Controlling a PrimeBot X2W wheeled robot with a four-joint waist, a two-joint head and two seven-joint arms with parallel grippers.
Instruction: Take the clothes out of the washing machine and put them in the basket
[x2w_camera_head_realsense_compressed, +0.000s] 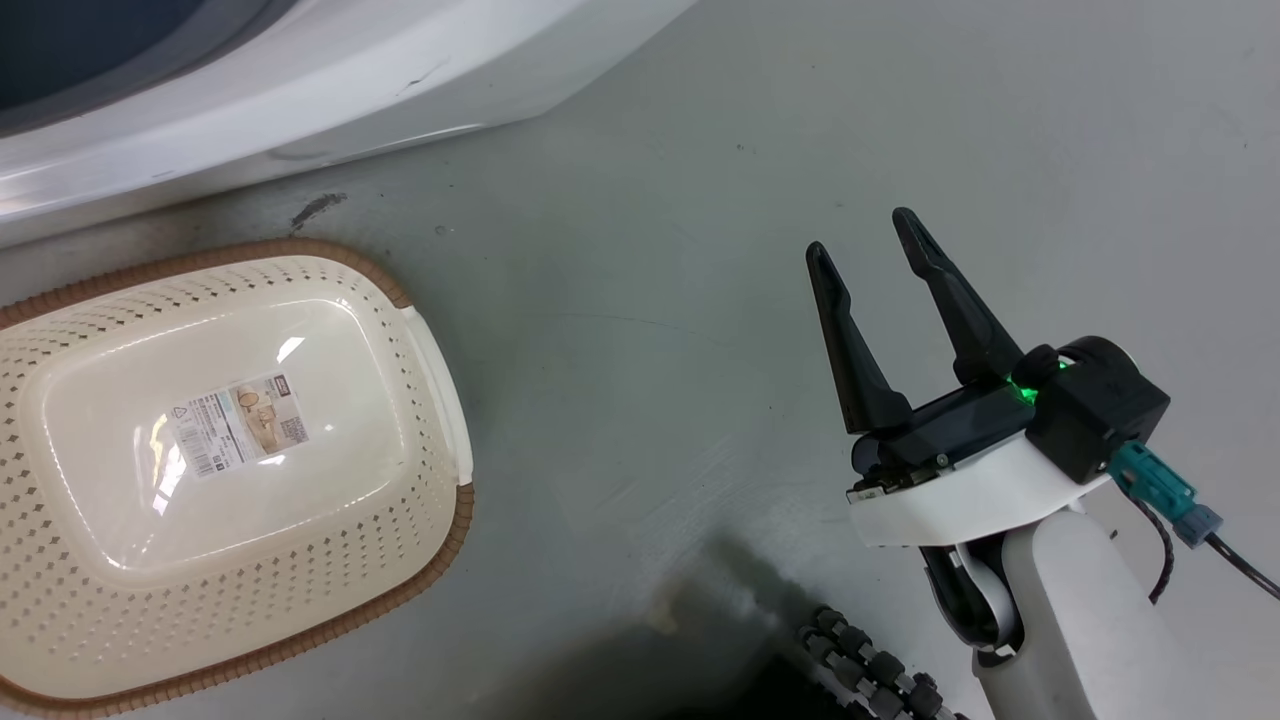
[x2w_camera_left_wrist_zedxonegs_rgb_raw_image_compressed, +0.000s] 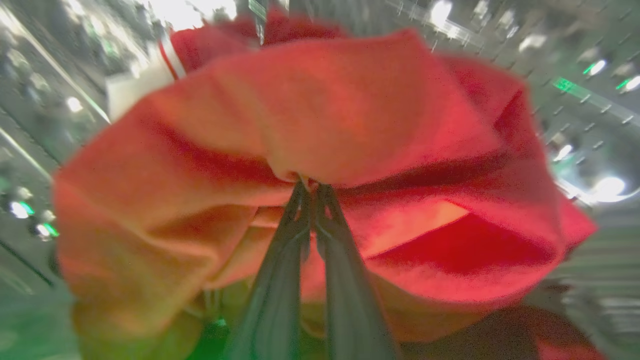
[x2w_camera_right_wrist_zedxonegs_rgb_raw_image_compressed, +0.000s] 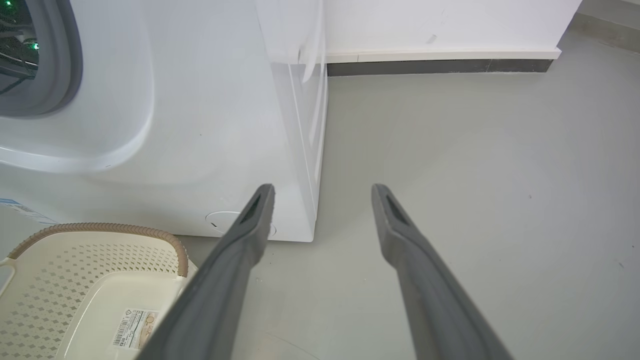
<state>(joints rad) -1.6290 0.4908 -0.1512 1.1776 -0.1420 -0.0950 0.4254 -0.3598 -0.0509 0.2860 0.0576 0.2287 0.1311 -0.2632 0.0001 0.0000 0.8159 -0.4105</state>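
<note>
Right gripper hovers spread above the grey floor, with open room around it. To its left the basket sits near the washing machine base.

Left gripper, fingers pressed together, pinches the red clothes against the blurred steel drum.

Past the right fingers, the machine's corner edge stands left, and open floor runs to the far skirting.

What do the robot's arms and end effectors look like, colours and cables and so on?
The right end effector has two long, dark, tapering fingers on a black base with a green light. Behind it come a white wrist shell, a pale forearm and a teal plug with a black cable. The left end effector looks alike: long, dark, tapering.
</note>
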